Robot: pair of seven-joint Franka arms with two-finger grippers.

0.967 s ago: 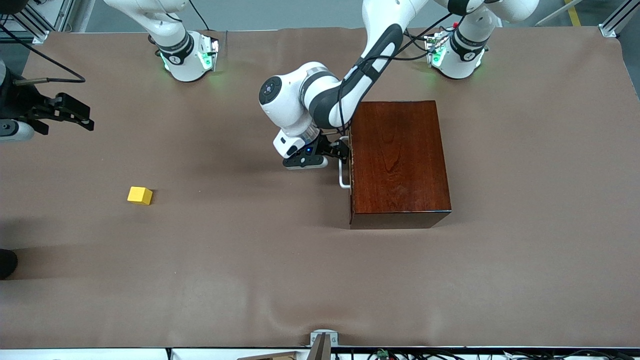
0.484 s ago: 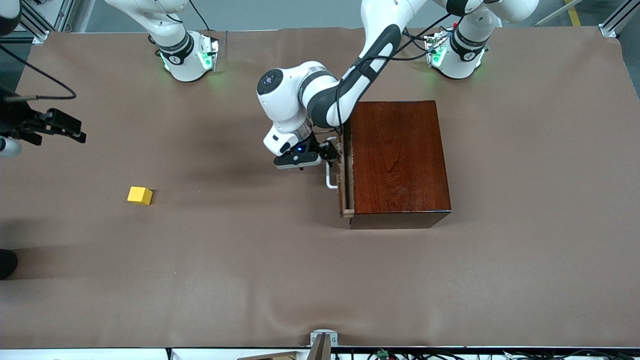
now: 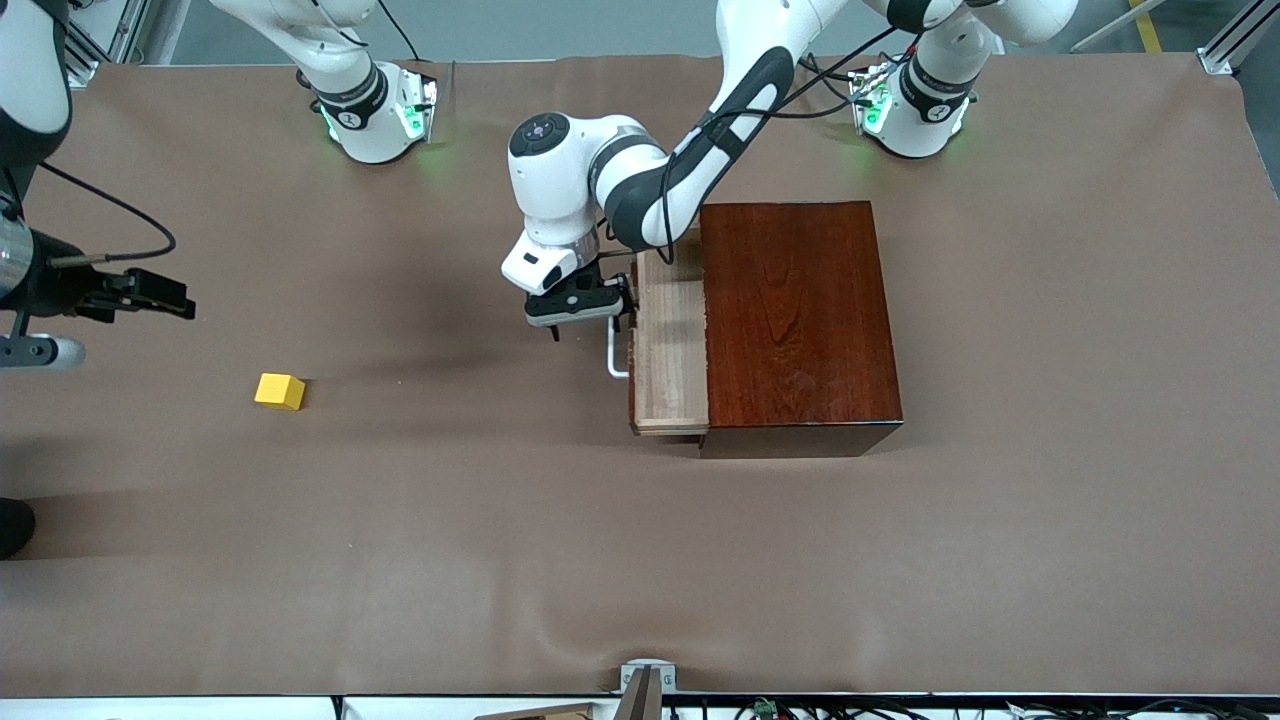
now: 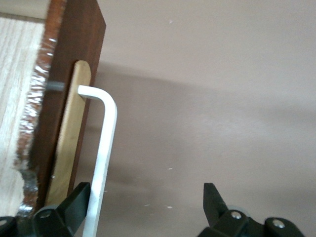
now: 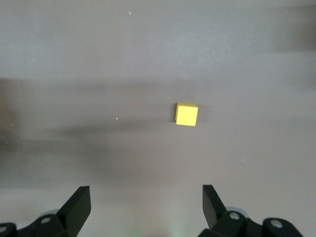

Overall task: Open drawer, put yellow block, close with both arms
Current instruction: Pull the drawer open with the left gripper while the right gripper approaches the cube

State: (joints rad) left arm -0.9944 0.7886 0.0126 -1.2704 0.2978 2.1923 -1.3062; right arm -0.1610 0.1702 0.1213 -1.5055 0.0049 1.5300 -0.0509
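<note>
Reaching with the left gripper (image 3: 598,305) to the white handle (image 3: 612,352) of the drawer (image 3: 668,350), fingers (image 4: 74,205) spread wide, one touching the bar, the other well apart from it over bare table (image 3: 640,560). Sitting partly pulled out of the wooden box (image 3: 795,320), pale tray showing just beside that gripper. Hovering with the right gripper (image 3: 150,293) over the right arm's end of the table, fingers (image 5: 79,206) parted and holding nothing, yellow block (image 3: 279,390) lying near it on the cloth, untouched.
</note>
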